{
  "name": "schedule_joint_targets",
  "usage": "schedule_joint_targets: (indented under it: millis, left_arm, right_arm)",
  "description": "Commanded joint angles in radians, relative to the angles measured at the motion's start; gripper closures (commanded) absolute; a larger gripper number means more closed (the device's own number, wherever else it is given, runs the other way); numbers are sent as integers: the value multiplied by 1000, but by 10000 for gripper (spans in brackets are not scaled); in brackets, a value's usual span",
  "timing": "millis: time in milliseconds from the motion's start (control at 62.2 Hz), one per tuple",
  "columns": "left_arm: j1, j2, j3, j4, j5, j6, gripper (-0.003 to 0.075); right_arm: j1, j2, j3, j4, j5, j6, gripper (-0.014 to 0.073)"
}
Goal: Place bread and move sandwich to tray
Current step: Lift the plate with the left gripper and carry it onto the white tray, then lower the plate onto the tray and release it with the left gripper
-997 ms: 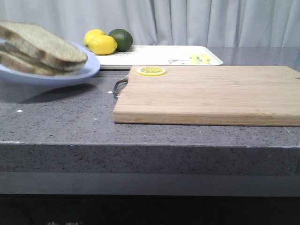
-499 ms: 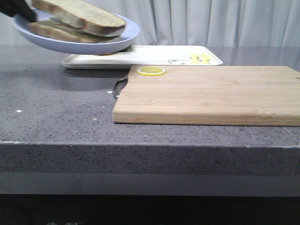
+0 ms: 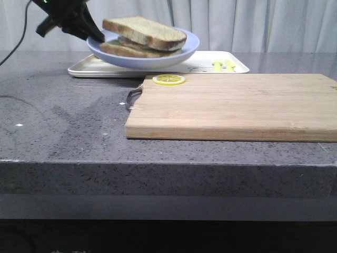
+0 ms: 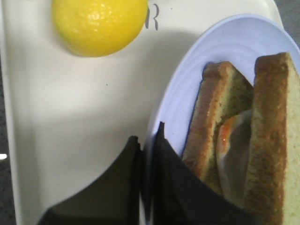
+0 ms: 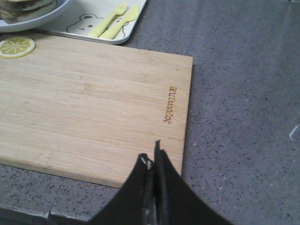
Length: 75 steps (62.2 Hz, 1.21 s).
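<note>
Sandwich (image 3: 143, 36) and its pale-blue plate (image 3: 174, 57) hang in the air above the near-left part of the tray (image 3: 84, 68), carried by the left end effector (image 4: 146, 143), whose fingers pinch the plate's rim on the side away from the cutting board (image 3: 237, 105). From that end effector the sandwich lies out across the plate, toward the robot's right; in the left wrist view the two crusted slices stand side by side with the egg (image 4: 232, 154) between them. The tray lies directly below, so the coming move is, by my reading, mostly a straight descent, and a lemon (image 4: 98, 23) sits on the tray just beyond the plate's edge. The right end effector (image 5: 153, 161), fingers pressed together and holding nothing, hovers over the board's right end, well apart from the plate.
</note>
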<state>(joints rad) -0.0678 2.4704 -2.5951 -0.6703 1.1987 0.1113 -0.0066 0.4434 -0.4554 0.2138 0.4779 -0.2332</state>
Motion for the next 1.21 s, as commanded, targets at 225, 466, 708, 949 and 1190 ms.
schedule_joint_targets:
  millis: [225, 466, 708, 949, 1190]
  left_arm:
    - [-7, 62, -199, -158, -63, -16, 738]
    - [-35, 100, -199, -186, -201, 91, 738]
    - [-62, 102, -197, -160, -311, 246, 738]
    - [-62, 102, -197, -160, -411, 246, 738]
    - [-76, 102, -195, -160, -475, 253, 737]
  right_arm:
    - [1, 3, -26, 5, -76, -2, 703]
    - [1, 20, -26, 5, -79, -2, 703]
    - [1, 35, -26, 5, -80, -2, 703]
    - [1, 35, -26, 5, -81, -2, 703]
    - [1, 35, -26, 5, -82, -2, 703]
